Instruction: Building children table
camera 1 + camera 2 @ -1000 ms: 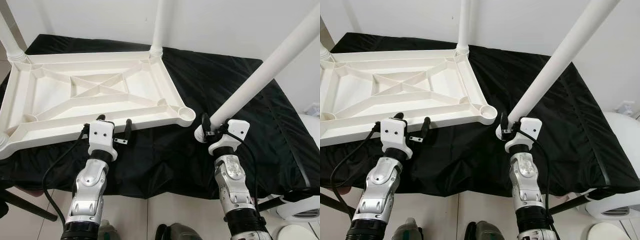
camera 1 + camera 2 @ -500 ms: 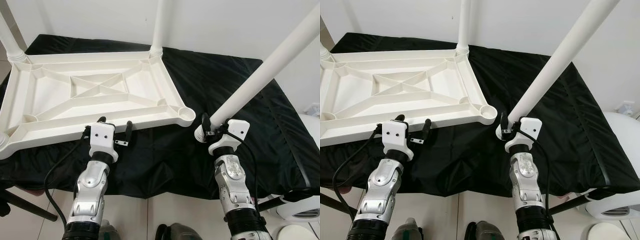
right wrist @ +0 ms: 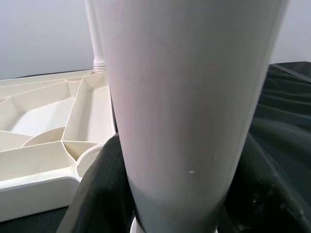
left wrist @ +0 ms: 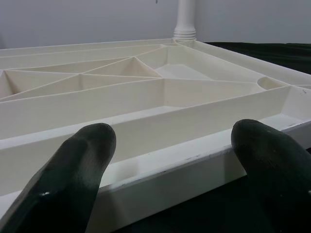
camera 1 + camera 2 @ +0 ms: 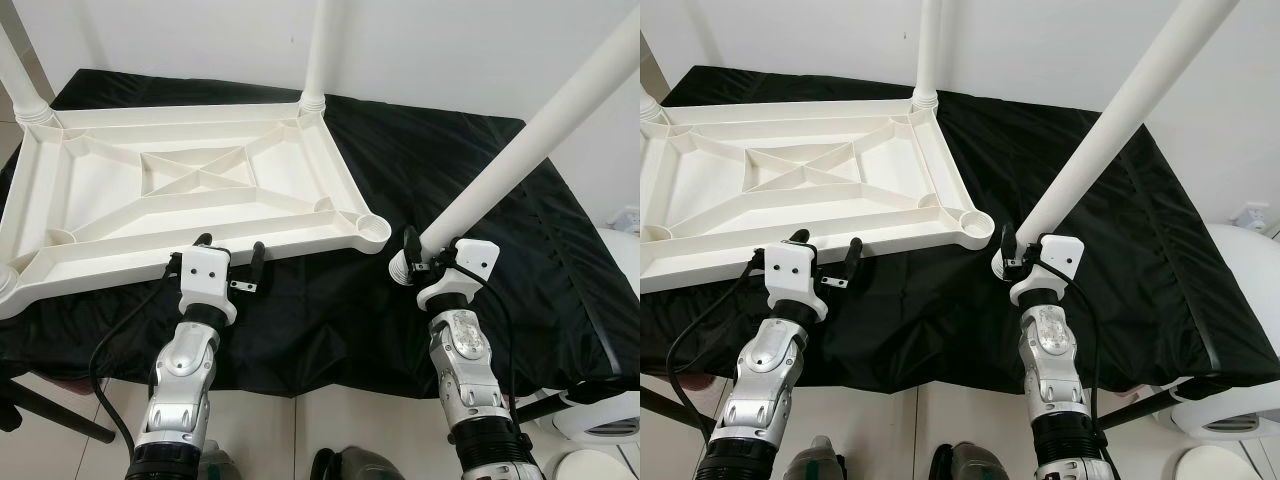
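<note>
Black-draped desk (image 5: 420,170) carrying an upturned tabletop (image 5: 190,190).
Little has changed: left gripper (image 5: 228,252) spread at its rim, right gripper (image 5: 1023,250) seemingly clamping the loose leg (image 5: 520,150).

A table draped in a wrinkled black cloth (image 5: 420,170) stands against a plain white wall (image 5: 200,40). Pale tiled floor (image 5: 300,430) shows below its near edge. A white rounded appliance (image 5: 1240,415) sits on the floor at the right. Lighting is bright and even.
</note>
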Robot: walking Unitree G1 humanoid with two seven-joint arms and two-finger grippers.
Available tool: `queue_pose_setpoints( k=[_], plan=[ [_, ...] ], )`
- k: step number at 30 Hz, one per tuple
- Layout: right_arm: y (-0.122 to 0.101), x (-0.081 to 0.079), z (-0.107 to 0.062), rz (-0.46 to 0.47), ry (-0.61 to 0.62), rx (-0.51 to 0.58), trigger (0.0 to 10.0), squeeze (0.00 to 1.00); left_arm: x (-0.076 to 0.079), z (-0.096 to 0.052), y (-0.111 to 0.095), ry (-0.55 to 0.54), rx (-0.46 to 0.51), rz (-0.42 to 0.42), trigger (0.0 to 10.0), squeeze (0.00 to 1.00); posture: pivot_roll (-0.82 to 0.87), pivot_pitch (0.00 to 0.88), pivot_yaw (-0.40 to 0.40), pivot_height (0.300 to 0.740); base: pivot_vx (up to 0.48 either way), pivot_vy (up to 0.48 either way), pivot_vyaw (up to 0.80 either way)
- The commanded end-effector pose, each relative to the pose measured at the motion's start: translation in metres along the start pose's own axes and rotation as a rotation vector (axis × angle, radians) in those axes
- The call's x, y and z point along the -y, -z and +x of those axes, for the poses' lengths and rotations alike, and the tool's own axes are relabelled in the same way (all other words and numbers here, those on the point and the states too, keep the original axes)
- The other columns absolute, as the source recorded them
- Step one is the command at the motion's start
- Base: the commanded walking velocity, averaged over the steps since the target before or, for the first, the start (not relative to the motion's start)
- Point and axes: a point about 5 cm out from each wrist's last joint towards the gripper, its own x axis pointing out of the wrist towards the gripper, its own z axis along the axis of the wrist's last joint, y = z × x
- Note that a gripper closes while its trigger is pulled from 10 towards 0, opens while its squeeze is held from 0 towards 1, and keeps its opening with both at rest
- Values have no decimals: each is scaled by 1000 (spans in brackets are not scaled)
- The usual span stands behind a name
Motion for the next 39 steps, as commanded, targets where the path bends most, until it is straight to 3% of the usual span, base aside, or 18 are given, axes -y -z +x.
queue_pose_setpoints(
  k=[1,39],
  plan=[
    [3,2,-1,0,12,-15,10000,0,-2,-5,13,-71,-67,-12,10000,0,77,26,-85,740,0,0,0],
    [9,2,-3,7,18,-42,10000,0,-4,-4,9,-74,-51,-11,10000,0,81,28,-80,740,0,0,0]
  ],
)
